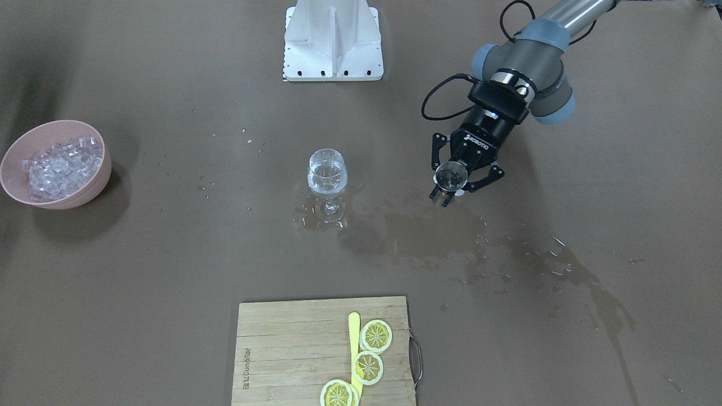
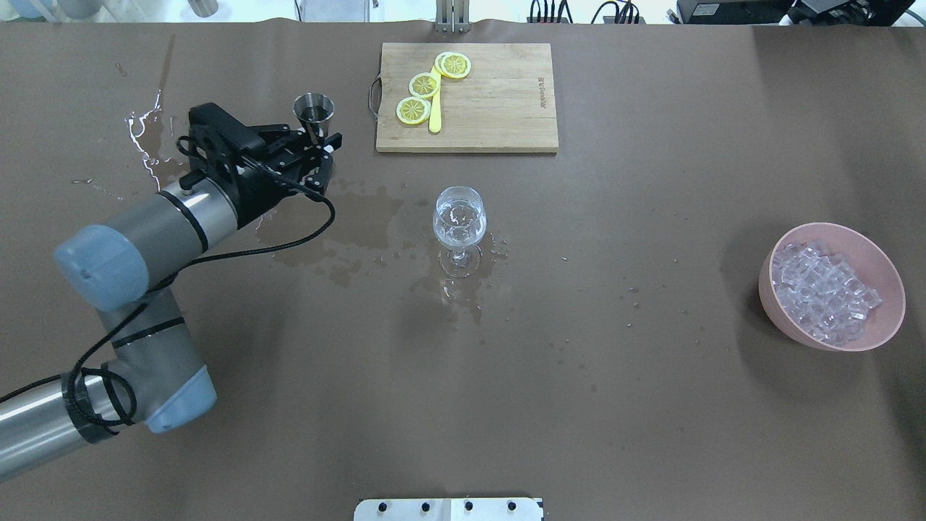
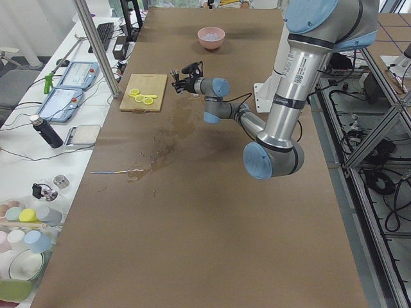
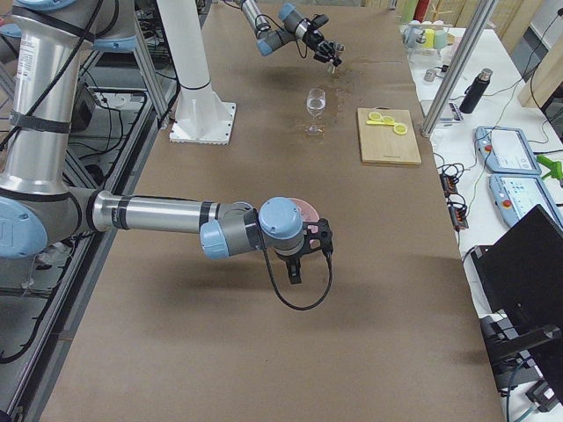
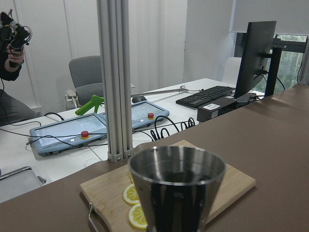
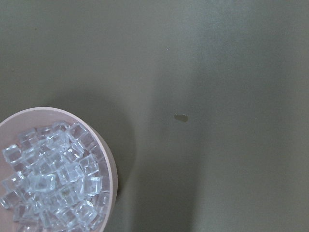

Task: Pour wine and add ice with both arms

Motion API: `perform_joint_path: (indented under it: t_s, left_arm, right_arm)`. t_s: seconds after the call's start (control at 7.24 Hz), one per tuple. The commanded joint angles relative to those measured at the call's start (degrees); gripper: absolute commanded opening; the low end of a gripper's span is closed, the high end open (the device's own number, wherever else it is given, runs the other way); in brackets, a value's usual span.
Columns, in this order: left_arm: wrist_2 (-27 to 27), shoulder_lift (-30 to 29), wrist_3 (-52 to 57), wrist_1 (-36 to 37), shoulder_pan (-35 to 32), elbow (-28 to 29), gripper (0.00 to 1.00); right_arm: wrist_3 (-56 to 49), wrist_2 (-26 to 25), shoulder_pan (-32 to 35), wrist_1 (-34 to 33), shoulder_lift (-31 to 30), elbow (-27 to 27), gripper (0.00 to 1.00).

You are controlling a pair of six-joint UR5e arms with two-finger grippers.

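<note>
Front-facing view: a clear stemmed wine glass (image 1: pixel 327 181) stands upright with the wine (image 1: pixel 326 178) in its bowl. Right of the glass, the left gripper (image 1: pixel 451 189) has its jaws closed on an upright small steel measuring cup (image 1: pixel 450 176). Well left of the glass, a round pink bowl (image 1: pixel 93 189) holds the heaped ice (image 1: pixel 62 163).

Right side view: the right gripper (image 4: pixel 299 252) hangs by that bowl, well apart from the glass. Its jaws are wide open.

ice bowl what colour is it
The bowl is pale pink, clearest in the overhead exterior view.
</note>
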Motion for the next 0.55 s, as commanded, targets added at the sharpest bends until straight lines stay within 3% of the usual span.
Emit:
perform_joint_path:
  t_s: [0.0,0.41]
  left_arm:
    - [3.5,-2.2,4.8,3.7,3.5,-0.3,0.00]
    - [4.8,-5.7,21.9,5.3,5.4,-0.1,0.00]
  right_arm:
    - [1.0,0.0,0.0,0.0,0.2,-0.2,1.00]
    - [1.3,0.1,-0.1,0.0,0.2,-0.2,1.00]
